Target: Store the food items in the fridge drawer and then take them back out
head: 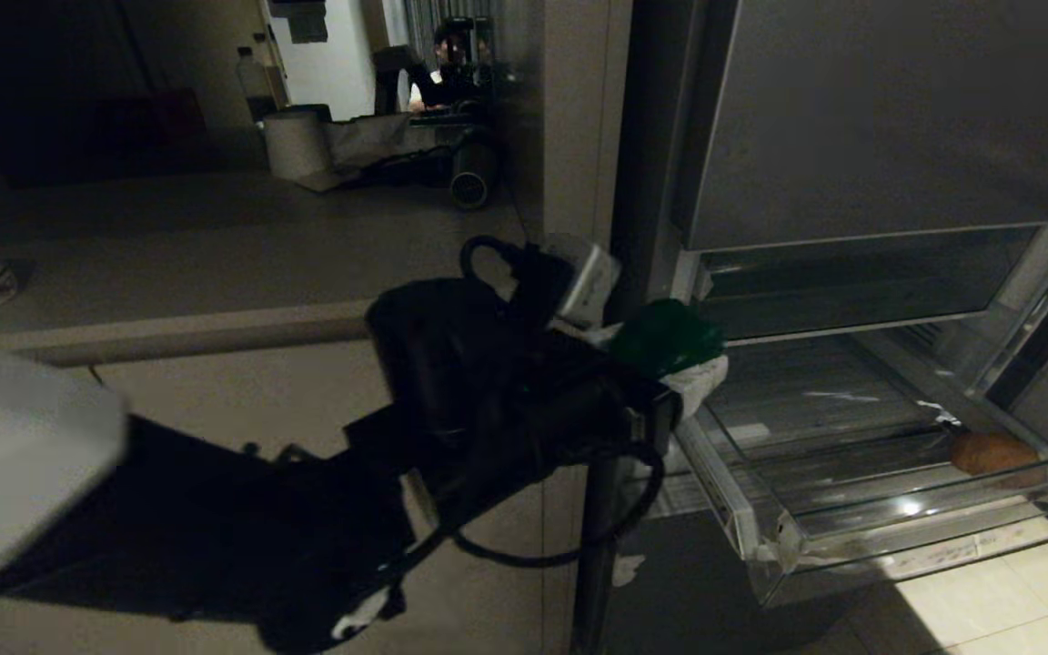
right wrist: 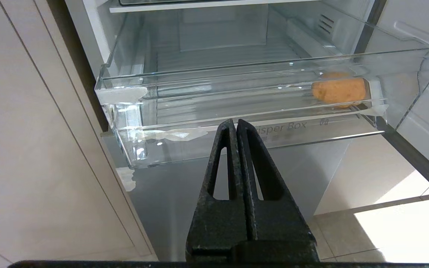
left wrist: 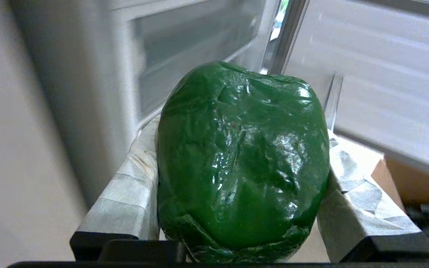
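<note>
Left wrist view: the green bell pepper sits clenched between the left gripper's two tape-wrapped fingers, one on each flank.
Pepper position: at the near left corner of the open fridge drawer, above its rim, not inside.
Why held so: the side grip probably allows a clean drop or lift.
Potato: lies in the drawer's far right end.
Right gripper: pressed together, empty, parked before the drawer front.

Glossy green pepper at open clear drawer's left edge, tan potato inside right
</note>
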Controlling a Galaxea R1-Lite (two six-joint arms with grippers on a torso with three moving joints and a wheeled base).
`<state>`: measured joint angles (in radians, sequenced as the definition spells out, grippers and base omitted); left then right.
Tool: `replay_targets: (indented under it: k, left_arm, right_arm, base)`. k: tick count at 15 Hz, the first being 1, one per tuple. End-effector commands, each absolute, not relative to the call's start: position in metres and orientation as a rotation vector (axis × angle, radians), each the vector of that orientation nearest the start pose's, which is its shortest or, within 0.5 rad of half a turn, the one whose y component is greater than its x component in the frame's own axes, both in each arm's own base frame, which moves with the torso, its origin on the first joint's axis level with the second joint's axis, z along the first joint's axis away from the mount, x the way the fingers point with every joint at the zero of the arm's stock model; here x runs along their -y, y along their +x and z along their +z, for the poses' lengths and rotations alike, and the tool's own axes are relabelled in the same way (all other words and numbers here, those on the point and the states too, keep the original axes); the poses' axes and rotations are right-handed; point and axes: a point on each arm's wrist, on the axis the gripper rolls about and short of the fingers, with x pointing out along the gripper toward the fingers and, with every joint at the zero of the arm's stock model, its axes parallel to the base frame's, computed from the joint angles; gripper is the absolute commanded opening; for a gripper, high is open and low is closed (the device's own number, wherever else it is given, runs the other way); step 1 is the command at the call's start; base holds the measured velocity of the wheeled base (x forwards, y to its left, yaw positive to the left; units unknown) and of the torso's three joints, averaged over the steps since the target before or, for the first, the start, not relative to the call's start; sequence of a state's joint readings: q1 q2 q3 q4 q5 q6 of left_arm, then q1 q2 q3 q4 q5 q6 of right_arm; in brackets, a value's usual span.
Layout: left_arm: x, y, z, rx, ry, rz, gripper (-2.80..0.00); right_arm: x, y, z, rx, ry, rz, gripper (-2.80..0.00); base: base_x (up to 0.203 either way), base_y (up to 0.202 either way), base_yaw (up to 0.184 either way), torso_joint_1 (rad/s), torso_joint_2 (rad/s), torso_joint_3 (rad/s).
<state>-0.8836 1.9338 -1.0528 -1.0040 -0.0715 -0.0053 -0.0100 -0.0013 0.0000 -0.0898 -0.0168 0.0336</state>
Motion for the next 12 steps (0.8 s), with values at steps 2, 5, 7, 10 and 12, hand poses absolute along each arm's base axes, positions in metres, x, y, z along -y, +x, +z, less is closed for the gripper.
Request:
replay_targets:
  k: [2,5,7,10,12]
  left_arm:
    - [0.358,0.265,0.162,0.114,-0.057,-1.0,-2.8]
    - [0.386,0.274,0.156,0.15,-0.075,-1.017,-2.8]
    - [0.4,0.276,0.154,0.155,-0.078,-1.03,-2.8]
    - [0.415,0.277,0.149,0.141,-0.072,-1.042,-2.8]
    - [0.424,0.279,0.146,0.132,-0.068,-1.041,-2.8]
  right_arm:
    - [0.0,-0.021,0.076,0.06,0.034,-0.025,-2.8]
    - [0.0,-0.021,0.076,0.06,0.034,-0.025,-2.8]
    - [0.0,-0.021,0.076,0.06,0.034,-0.026,-2.8]
    - [0.0,-0.021,0.076,0.06,0.034,-0.025,-2.8]
    - [0.0,-0.021,0.076,0.06,0.034,-0.025,-2.8]
  base:
    - [0.0,0.0,0.0,0.0,0.0,0.0]
    - [0.0,0.0,0.0,0.0,0.0,0.0]
    - [0.0,0.0,0.0,0.0,0.0,0.0]
    - [0.0,0.0,0.0,0.0,0.0,0.0]
    - [0.0,0.0,0.0,0.0,0.0,0.0]
